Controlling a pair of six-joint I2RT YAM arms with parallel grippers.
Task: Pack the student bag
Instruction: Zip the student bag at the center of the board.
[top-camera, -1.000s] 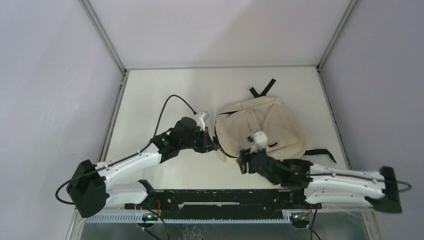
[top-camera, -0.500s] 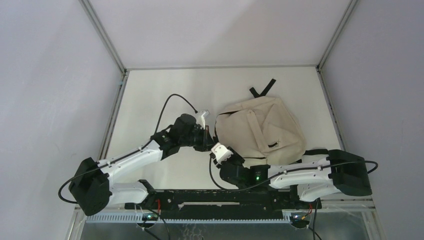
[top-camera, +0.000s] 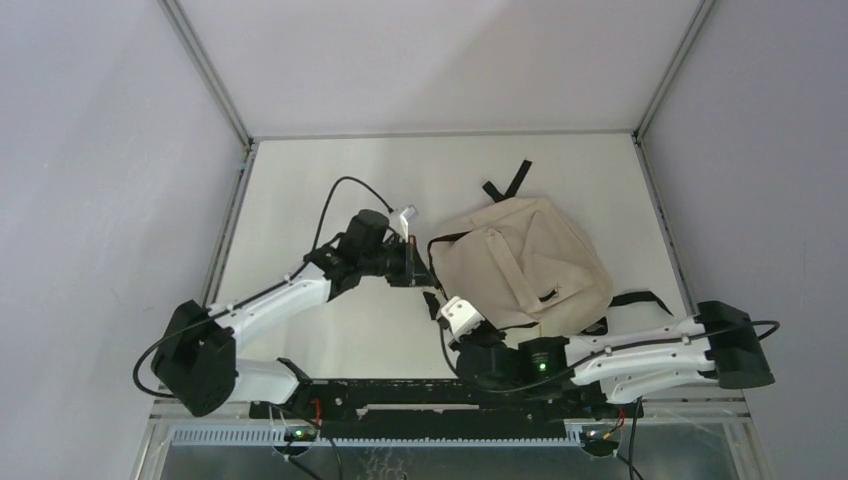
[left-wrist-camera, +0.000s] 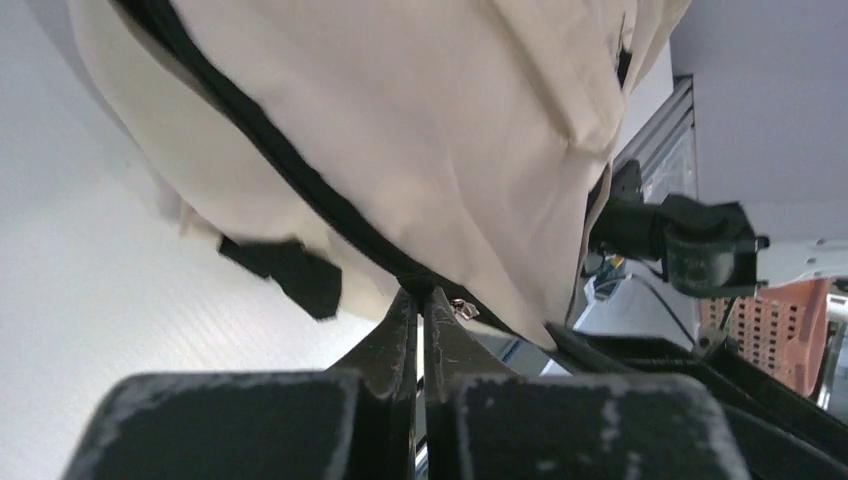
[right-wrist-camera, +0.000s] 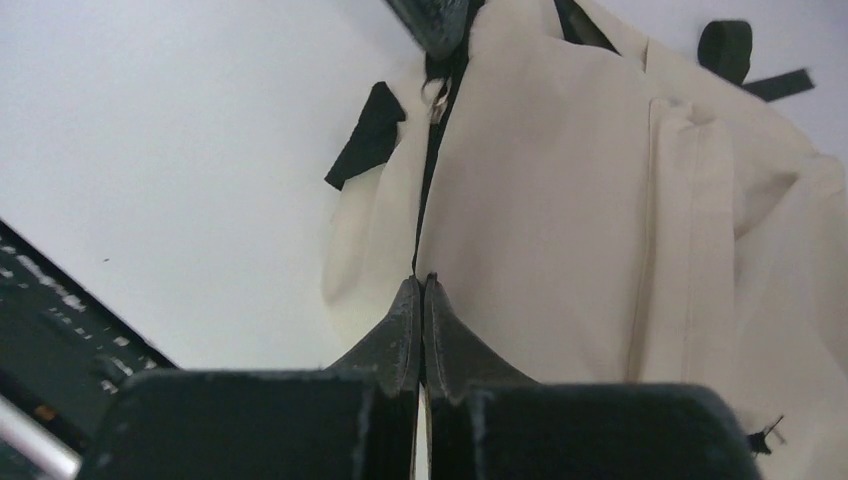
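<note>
The student bag (top-camera: 530, 255), cream with black straps, lies on the white table right of centre. My left gripper (top-camera: 424, 270) is at its left edge, shut on the black zip line (left-wrist-camera: 300, 170); the jaws (left-wrist-camera: 424, 292) pinch it beside a small metal zip pull (left-wrist-camera: 462, 310). My right gripper (top-camera: 441, 300) sits at the bag's near-left corner. In the right wrist view its jaws (right-wrist-camera: 422, 280) are shut on the near end of the same zip line (right-wrist-camera: 435, 170), with the bag (right-wrist-camera: 560, 220) spreading beyond. The left fingertips (right-wrist-camera: 438, 25) show further up that line.
Black straps trail from the bag at the back (top-camera: 505, 183) and the right (top-camera: 640, 298). Metal frame posts (top-camera: 205, 70) and grey walls bound the table. The left arm's cable (top-camera: 335, 200) loops above it. An orange crate (left-wrist-camera: 775, 320) stands beyond the table edge.
The right arm moved a little at the bag's near-left corner and its jaws closed. The left gripper pulled the bag's edge back, and the bag shifted left with it.
</note>
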